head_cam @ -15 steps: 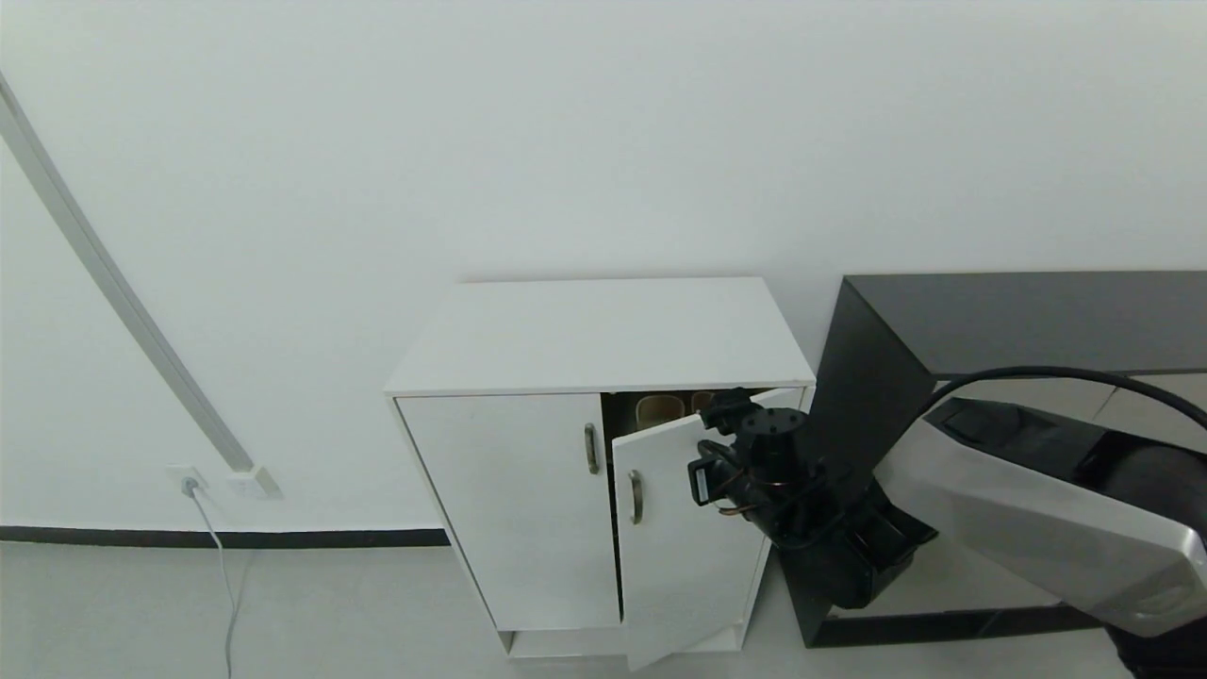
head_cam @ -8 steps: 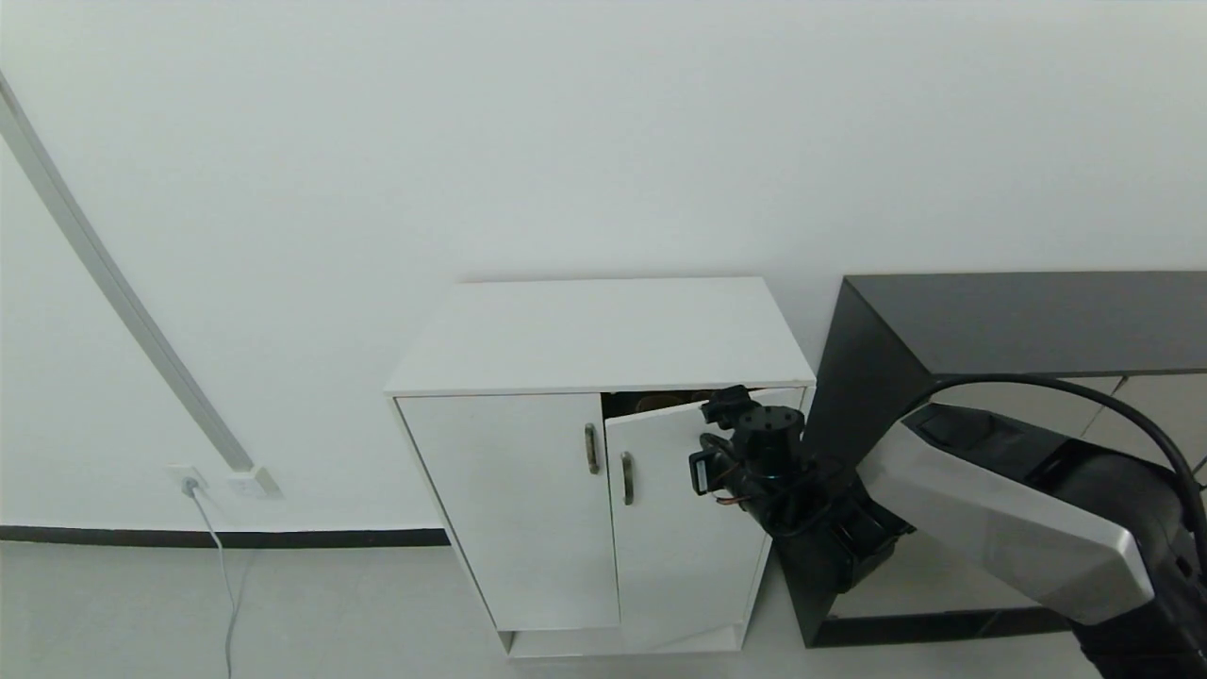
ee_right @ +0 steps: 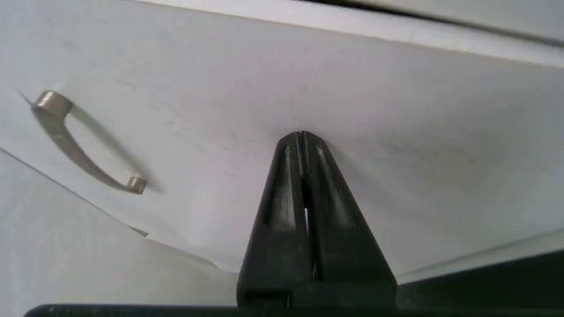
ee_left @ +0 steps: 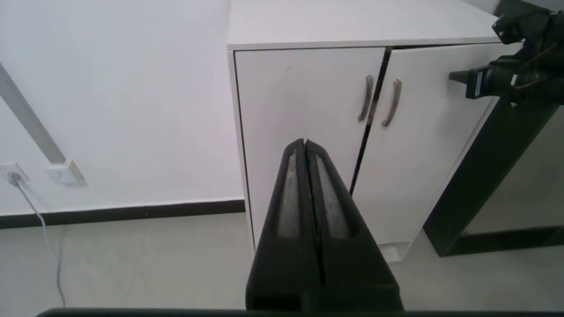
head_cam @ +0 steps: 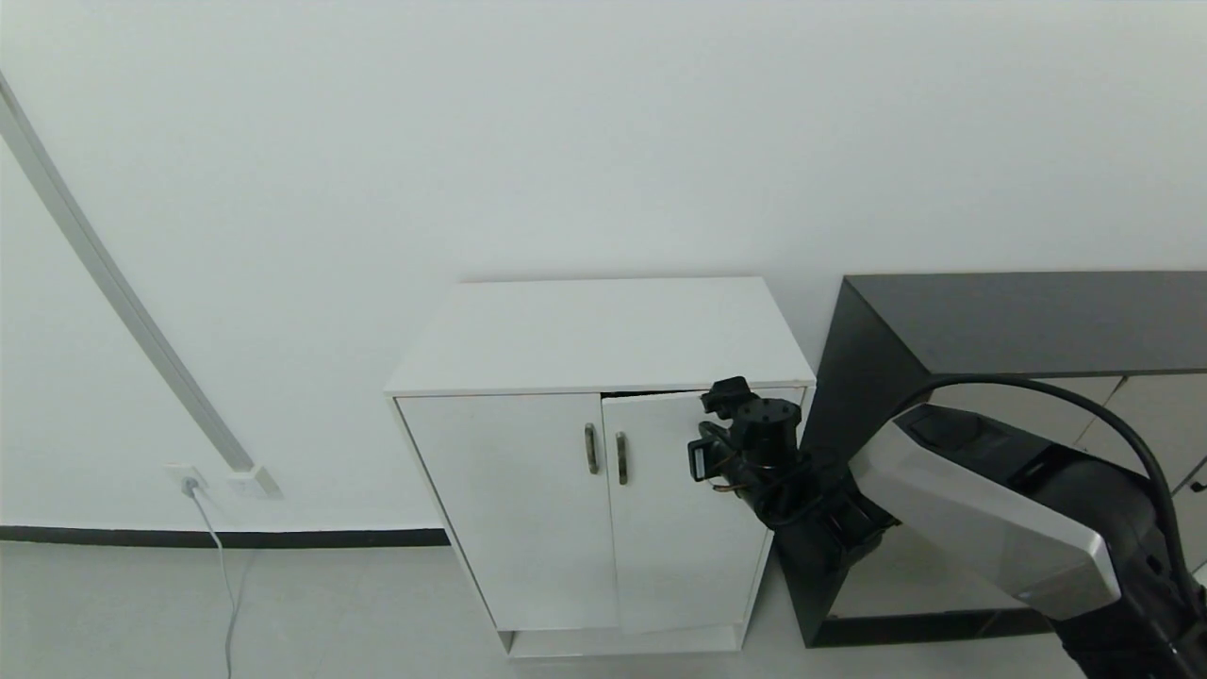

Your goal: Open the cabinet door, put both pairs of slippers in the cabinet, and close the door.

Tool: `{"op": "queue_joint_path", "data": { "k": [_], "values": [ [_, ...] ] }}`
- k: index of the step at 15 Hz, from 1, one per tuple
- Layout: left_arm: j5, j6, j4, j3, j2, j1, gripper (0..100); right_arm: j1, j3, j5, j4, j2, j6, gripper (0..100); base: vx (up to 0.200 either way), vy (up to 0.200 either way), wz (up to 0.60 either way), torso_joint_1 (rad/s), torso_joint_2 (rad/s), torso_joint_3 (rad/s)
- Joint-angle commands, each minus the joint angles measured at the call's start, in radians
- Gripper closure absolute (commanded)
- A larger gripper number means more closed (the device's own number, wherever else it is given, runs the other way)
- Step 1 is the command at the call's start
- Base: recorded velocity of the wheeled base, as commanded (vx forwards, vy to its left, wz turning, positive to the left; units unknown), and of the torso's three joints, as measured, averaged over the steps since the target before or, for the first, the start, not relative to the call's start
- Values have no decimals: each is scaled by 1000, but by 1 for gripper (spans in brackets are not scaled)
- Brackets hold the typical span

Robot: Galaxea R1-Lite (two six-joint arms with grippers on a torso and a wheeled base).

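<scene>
The white cabinet (head_cam: 603, 335) stands against the wall with its left door (head_cam: 509, 509) flush. Its right door (head_cam: 679, 519) is almost flush, leaving a thin dark slit along the top edge. The two metal handles (head_cam: 605, 454) sit side by side at the centre. My right gripper (ee_right: 302, 136) is shut, its tips pressed against the right door's white face (ee_right: 423, 132), to one side of the door handle (ee_right: 84, 145). My right wrist (head_cam: 754, 443) is at the door's upper outer part. My left gripper (ee_left: 304, 143) is shut and empty, held back from the cabinet (ee_left: 300, 88), facing the doors.
A black sideboard (head_cam: 990, 321) stands right beside the cabinet, close to my right arm. On the left a wall socket with a cable (head_cam: 193, 488) and a slanted grey conduit (head_cam: 113, 283) run along the wall. Open grey floor (head_cam: 283, 613) lies in front of the cabinet.
The right door has swung from clearly ajar to almost flush, with my right gripper following it inward. The tan slippers seen through the gap are now covered by the door.
</scene>
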Motion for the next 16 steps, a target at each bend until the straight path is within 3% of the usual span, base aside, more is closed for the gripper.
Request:
{"op": "queue_joint_path", "data": {
  "k": [1,11,16],
  "values": [
    [0,0,0,0,1,0,100,-5,-26,-1,1,21,0,100,0,0,0,0,0,0],
    [0,2,0,0,1,0,100,-23,-83,0,1,42,1,100,0,0,0,0,0,0],
    [0,2,0,0,1,0,100,-17,-32,-1,-3,16,1,100,0,0,0,0,0,0]
  ]
}}
